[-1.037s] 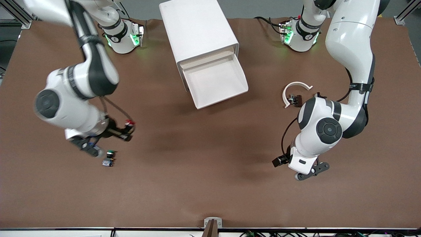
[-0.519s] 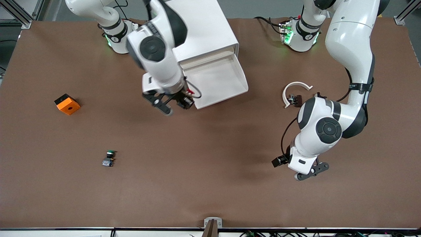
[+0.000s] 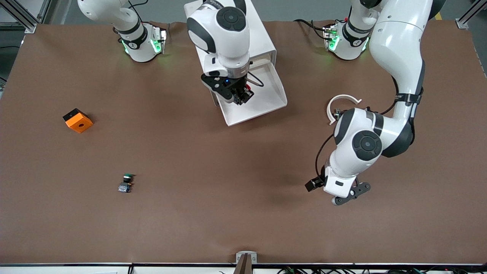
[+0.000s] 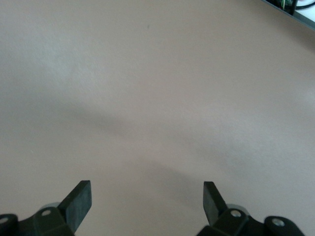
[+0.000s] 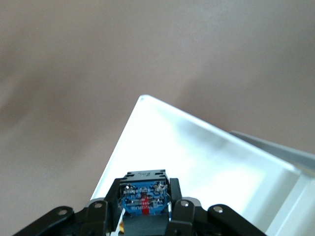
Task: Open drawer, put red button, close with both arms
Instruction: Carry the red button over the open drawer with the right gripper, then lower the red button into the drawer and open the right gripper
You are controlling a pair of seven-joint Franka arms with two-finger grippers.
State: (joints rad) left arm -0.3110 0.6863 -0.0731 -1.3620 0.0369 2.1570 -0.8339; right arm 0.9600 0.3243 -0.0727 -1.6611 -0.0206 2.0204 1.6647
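Note:
The drawer point(image 3: 268, 99) stands pulled out of the white cabinet point(image 3: 263, 42), toward the front camera. My right gripper point(image 3: 241, 95) hangs over the drawer's tray, near the corner at the right arm's end, and is shut on the red button point(image 3: 248, 88). In the right wrist view the button's blue block body point(image 5: 144, 197) sits clamped between the black fingers point(image 5: 181, 202), with the white drawer floor point(image 5: 197, 152) below. My left gripper point(image 4: 146, 196) waits open over bare brown table at the left arm's end, with nothing between its fingers point(image 4: 81, 195).
A green-capped switch point(image 3: 126, 182) lies on the table toward the right arm's end, nearer the front camera. An orange block point(image 3: 77, 120) sits farther from the camera at that end. A white curved piece point(image 3: 343, 102) lies beside the left arm's elbow.
My right arm has swung from beside the green-capped switch up to the drawer, carrying the red button. The left arm has shifted slightly toward the table's middle.

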